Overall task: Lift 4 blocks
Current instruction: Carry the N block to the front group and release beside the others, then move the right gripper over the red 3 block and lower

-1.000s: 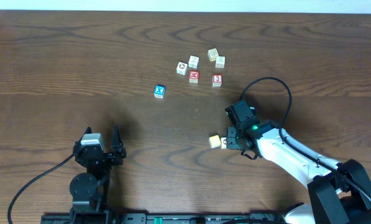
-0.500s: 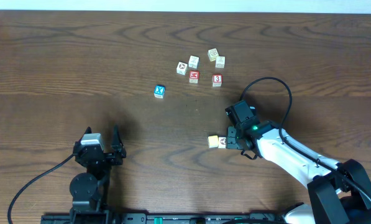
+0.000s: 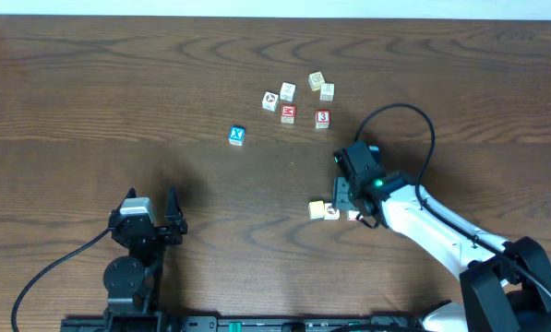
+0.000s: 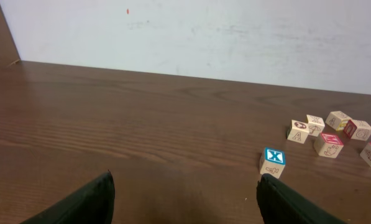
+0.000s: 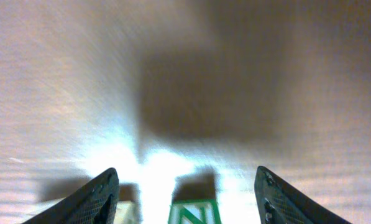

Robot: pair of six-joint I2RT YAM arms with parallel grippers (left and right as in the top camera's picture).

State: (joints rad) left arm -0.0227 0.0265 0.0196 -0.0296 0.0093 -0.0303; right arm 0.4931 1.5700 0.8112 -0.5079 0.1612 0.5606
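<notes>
Backing away from the released cubes, the right gripper (image 3: 342, 194) is widening its jaws, now apart and empty. The small wooden cube with a green "N" (image 5: 194, 213) is lying on the dark wooden worktop (image 3: 90, 92) just beside the pale yellow wooden cube (image 3: 317, 210). Rising straight before heading for the small wooden cube with a red "3" (image 3: 322, 117) is looking safest, sparing both a nudge. The left gripper (image 4: 185, 200) is waiting, jaws wide, empty.

We've got open wood on the table (image 3: 90, 92) from 8 round to 11 o'clock. The block cluster (image 3: 288, 112) crowds 12 to 1, blue cube (image 3: 237, 136) near it; the right arm (image 3: 423, 217) and cable (image 3: 402, 106) block 3 to 5.
</notes>
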